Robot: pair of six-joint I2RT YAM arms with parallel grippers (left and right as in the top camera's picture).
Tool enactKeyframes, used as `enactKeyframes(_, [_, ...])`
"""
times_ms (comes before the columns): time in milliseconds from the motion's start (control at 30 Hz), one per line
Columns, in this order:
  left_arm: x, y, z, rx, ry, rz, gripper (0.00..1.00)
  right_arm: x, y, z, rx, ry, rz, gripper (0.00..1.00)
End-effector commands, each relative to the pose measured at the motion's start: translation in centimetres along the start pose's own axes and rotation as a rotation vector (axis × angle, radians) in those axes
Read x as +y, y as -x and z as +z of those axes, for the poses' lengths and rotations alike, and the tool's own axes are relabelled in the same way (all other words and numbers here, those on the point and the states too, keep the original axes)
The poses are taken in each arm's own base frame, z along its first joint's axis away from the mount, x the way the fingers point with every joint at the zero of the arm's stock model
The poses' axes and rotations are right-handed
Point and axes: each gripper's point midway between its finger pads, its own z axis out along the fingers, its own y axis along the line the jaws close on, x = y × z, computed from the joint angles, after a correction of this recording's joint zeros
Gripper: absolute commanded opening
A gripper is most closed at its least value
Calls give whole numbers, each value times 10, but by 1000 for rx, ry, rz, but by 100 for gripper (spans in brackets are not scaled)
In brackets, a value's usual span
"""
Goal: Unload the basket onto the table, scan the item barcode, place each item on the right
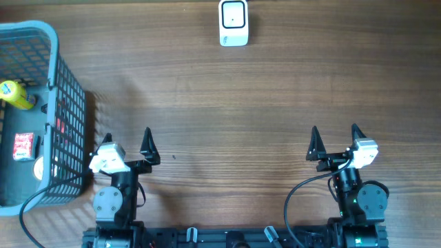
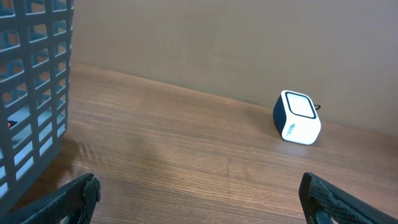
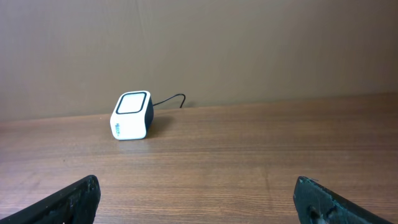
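A white barcode scanner (image 1: 233, 23) with a dark-framed window stands at the far middle of the table; it also shows in the left wrist view (image 2: 297, 117) and the right wrist view (image 3: 131, 116). Items lie in a grey basket (image 1: 69, 103) at the left: a yellow bottle (image 1: 15, 95) and a red-labelled pack (image 1: 24, 146). My left gripper (image 1: 127, 140) is open near the front edge, just right of the basket, with nothing between its fingers (image 2: 78, 198). My right gripper (image 1: 335, 136) is open at the front right, also empty, fingers (image 3: 320, 199) wide apart.
The basket's mesh wall (image 2: 31, 93) rises close on the left of my left gripper. A thin cable (image 3: 169, 99) runs from the scanner toward the back wall. Bare wooden tabletop (image 1: 234, 117) lies between the grippers and the scanner.
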Motion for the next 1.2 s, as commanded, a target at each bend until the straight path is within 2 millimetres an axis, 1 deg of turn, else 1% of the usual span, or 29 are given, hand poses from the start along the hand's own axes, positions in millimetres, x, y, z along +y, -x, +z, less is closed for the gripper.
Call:
enactKeyframes(0, [-1, -5, 1, 15, -9, 17, 100, 0, 1, 0, -8, -5, 16, 100])
enactKeyframes(1067, [-1, -4, 1, 14, -8, 17, 100, -1, 1, 0, -8, -6, 16, 100])
enactKeyframes(1167, [-5, -4, 1, 15, -28, -43, 100, -1, 1, 0, -8, -5, 16, 100])
